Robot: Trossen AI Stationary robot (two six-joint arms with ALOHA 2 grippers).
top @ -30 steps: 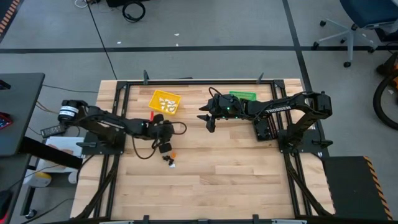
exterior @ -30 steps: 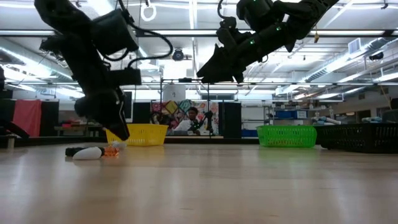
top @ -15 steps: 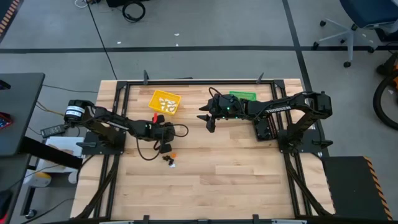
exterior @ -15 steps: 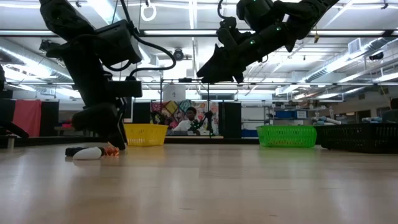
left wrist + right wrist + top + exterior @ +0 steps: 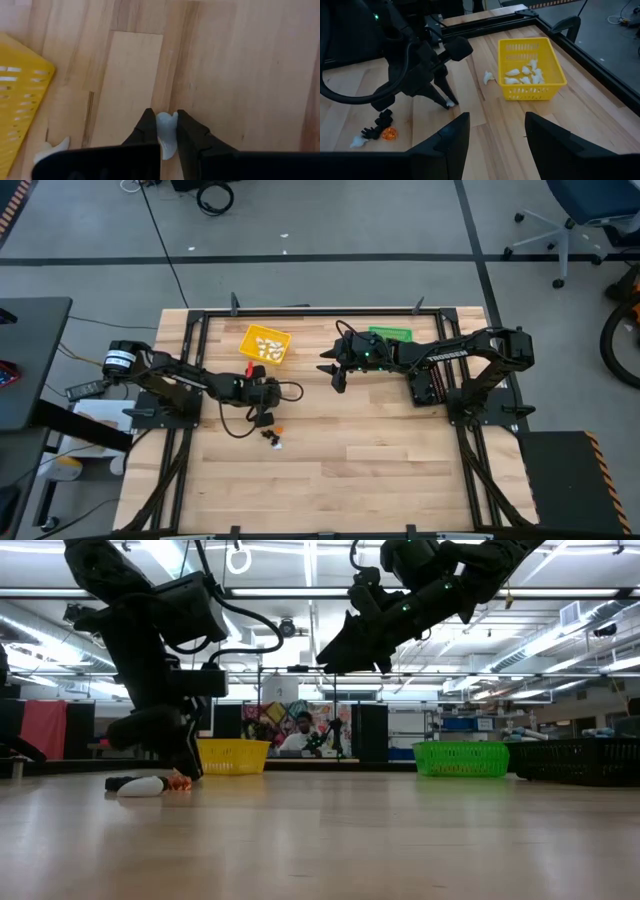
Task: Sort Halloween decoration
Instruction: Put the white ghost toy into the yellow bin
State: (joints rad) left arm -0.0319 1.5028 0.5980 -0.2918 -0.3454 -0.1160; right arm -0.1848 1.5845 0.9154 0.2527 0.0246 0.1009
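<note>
Wooden table (image 5: 400, 470), yellow bin (image 5: 265, 344), green bin (image 5: 391, 334), scattered trinkets (image 5: 272, 438)

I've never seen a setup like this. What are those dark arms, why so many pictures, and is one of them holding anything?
These are two robot arms at a wooden table, sorting small Halloween trinkets. One picture looks down from above, one looks level across the tabletop, and two come from cameras on the arms' wrists.

The left hand is down at the table, its two fingers shut on a small white trinket. The right hand hangs in the air over the middle of the table, open and empty.

A yellow basket already holds several white pieces, with another white piece lying on the wood just outside it. A green basket and a black one stand farther along. A few trinkets in black, orange and white lie together near the left hand.
</note>
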